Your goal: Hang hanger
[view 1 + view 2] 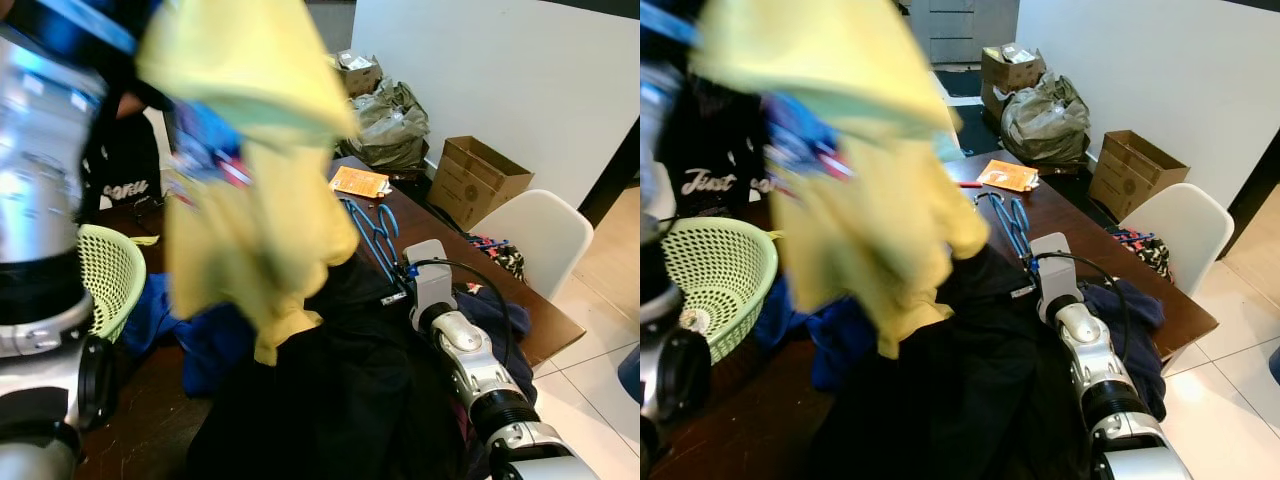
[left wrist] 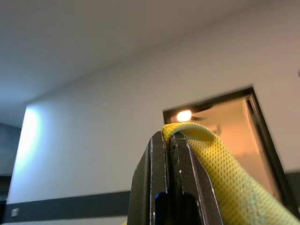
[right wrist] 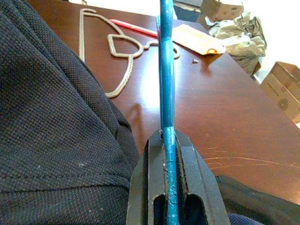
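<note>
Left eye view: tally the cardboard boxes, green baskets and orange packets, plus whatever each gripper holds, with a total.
Brown cardboard boxes: 2
Green plastic mesh basket: 1
Orange flat packet: 1
Yellow mesh garment, clamped in the left gripper: 1
Blue hanger, clamped in the right gripper: 1
Total: 6

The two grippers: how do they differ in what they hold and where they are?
The left gripper is raised high, while the right gripper sits low by the table. The left pinches a yellow garment; the right clamps a blue hanger. The left's load is soft and dangling, the right's thin and rigid. Both have their jaws shut.
</note>
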Motion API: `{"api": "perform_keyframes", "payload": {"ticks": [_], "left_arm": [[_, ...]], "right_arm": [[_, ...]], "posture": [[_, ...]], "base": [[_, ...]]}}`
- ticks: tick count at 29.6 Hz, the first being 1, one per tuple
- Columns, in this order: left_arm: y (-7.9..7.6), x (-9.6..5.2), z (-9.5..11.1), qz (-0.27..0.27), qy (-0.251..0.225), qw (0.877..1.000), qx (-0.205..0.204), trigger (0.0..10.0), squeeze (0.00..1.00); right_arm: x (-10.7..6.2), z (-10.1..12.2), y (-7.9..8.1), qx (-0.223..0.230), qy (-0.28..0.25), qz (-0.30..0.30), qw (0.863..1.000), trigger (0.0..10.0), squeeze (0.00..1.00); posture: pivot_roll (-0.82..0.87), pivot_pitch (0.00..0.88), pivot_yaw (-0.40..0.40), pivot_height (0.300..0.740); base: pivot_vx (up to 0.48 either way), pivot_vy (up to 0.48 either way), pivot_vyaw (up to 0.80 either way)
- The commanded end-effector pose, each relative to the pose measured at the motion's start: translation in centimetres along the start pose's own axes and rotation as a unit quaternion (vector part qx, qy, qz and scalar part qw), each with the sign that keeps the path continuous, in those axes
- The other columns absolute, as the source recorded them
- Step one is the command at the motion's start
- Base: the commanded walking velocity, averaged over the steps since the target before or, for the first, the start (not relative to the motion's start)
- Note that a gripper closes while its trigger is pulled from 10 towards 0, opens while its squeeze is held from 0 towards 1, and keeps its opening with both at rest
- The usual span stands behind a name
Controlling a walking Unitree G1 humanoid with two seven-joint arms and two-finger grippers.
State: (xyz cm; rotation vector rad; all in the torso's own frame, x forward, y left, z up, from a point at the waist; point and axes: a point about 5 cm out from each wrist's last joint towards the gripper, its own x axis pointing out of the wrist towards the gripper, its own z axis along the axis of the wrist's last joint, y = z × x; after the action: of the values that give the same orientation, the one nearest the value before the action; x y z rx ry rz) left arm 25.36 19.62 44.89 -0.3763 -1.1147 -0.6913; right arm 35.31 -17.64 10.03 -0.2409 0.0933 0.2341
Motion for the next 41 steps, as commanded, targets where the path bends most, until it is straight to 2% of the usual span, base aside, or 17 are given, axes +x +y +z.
{"api": "perform_keyframes", "payload": {"ticks": [1, 5, 6, 10, 11, 14, 17, 21, 23, 24, 25, 26, 27, 31, 36, 39, 41], "left_arm": [[0.5, -0.6, 0.2, 0.016, 0.005, 1.0, -0.013, 0.0, 0.0], [2.9, -5.3, -0.6, 0.1, 0.019, 0.991, -0.082, 0.0, 0.0], [3.4, -7.6, -1.7, 0.128, 0.044, 0.986, -0.1, 0.0, 0.0], [2.5, -14.9, -5.1, 0.162, 0.159, 0.963, -0.142, 0.0, 0.0], [2.5, -14.9, -5.1, 0.162, 0.159, 0.963, -0.142, 0.0, 0.0], [2.5, -19.7, -5.5, 0.244, 0.2, 0.94, -0.13, 0.0, 0.0], [2.6, -21.7, -5.1, 0.291, 0.206, 0.927, -0.117, 0.0, 0.0], [3.7, -25.2, -3.4, 0.406, 0.22, 0.886, -0.033, 0.0, 0.0], [3.7, -25.2, -3.4, 0.406, 0.22, 0.886, -0.033, 0.0, 0.0], [4.5, -26.1, -2.7, 0.444, 0.226, 0.867, 0.013, 2.2, 0.0], [4.5, -26.1, -2.7, 0.444, 0.226, 0.867, 0.013, 2.2, 0.0], [5.6, -26.7, -1.5, 0.487, 0.22, 0.842, 0.069, 5.3, 1.0], [6.7, -27.0, -0.3, 0.518, 0.219, 0.818, 0.123, 10.0, 1.0], [7.6, -26.5, 0.9, 0.536, 0.213, 0.798, 0.175, 10.0, 1.0], [7.4, -25.7, 0.8, 0.523, 0.23, 0.796, 0.199, 10.0, 1.0], [6.2, -24.3, -0.5, 0.484, 0.298, 0.782, 0.257, 10.0, 1.0], [4.9, -24.2, -1.8, 0.48, 0.322, 0.777, 0.248, 10.0, 1.0]], "right_arm": [[-0.3, -1.2, 0.5, 0.016, 0.025, 0.004, 1.0, 10.0, 0.0], [-0.4, -1.3, 0.4, 0.019, 0.025, 0.003, 1.0, 10.0, 0.0], [-0.4, -1.3, 0.3, 0.019, 0.025, 0.003, 0.999, 10.0, 0.0], [-0.5, -1.4, 0.2, 0.021, 0.026, 0.005, 0.999, 10.0, 0.0], [-0.5, -1.4, 0.2, 0.021, 0.026, 0.005, 0.999, 10.0, 0.0], [-0.6, -1.4, 0.0, 0.022, 0.026, 0.005, 0.999, 10.0, 0.0], [-0.6, -1.5, 0.0, 0.022, 0.027, 0.006, 0.999, 10.0, 0.0], [-0.5, -1.5, -0.1, 0.019, 0.032, 0.015, 0.999, 10.0, 0.0], [-0.5, -1.5, -0.1, 0.019, 0.032, 0.015, 0.999, 10.0, 0.0], [-0.5, -1.4, -0.1, 0.018, 0.032, 0.017, 0.999, 10.0, 0.0], [-0.5, -1.4, -0.1, 0.018, 0.032, 0.017, 0.999, 10.0, 0.0], [-0.4, -1.4, -0.1, 0.017, 0.033, 0.019, 0.999, 10.0, 0.0], [-0.4, -1.4, -0.1, 0.017, 0.033, 0.02, 0.999, 10.0, 0.0], [-0.4, -1.4, -0.1, 0.015, 0.034, 0.02, 0.999, 10.0, 0.0], [-0.5, -1.4, -0.1, 0.014, 0.033, 0.02, 0.999, 10.0, 0.0], [-0.6, -1.4, -0.3, 0.013, 0.034, 0.018, 0.999, 10.0, 0.0], [-0.6, -1.5, -0.4, 0.014, 0.034, 0.018, 0.999, 10.0, 0.0]], "posture": [[0.07, 0.0, -0.03, 0.74], [0.07, 0.0, -0.03, 0.74], [0.07, 0.0, -0.033, 0.74], [0.07, 0.0, -0.03, 0.74], [0.07, 0.0, -0.03, 0.74], [0.08, 0.0, -0.045, 0.74], [0.08, 0.0, -0.048, 0.74], [0.1, 0.0, -0.068, 0.74], [0.1, 0.0, -0.068, 0.74], [0.11, 0.0, -0.075, 0.74], [0.11, 0.0, -0.075, 0.74], [0.1, 0.0, -0.079, 0.74], [0.1, 0.0, -0.079, 0.74], [0.1, 0.0, -0.079, 0.74], [0.1, 0.0, -0.079, 0.74], [0.09, 0.0, -0.072, 0.74], [0.1, 0.0, -0.072, 0.74]], "base": [[0.0, 0.0, 0.0], [0.0, 0.0, 0.0], [0.0, 0.0, 0.0], [0.0, 0.0, 0.0], [0.0, 0.0, 0.0], [0.0, 0.0, 0.0], [0.0, 0.0, 0.0], [0.0, 0.0, 0.0], [0.0, 0.0, 0.0], [0.0, 0.0, 0.0], [0.0, 0.0, 0.0], [0.0, 0.0, 0.0], [0.0, 0.0, 0.0], [0.0, 0.0, 0.0], [0.0, 0.0, 0.0], [0.0, 0.0, 0.0], [0.0, 0.0, 0.0]]}}
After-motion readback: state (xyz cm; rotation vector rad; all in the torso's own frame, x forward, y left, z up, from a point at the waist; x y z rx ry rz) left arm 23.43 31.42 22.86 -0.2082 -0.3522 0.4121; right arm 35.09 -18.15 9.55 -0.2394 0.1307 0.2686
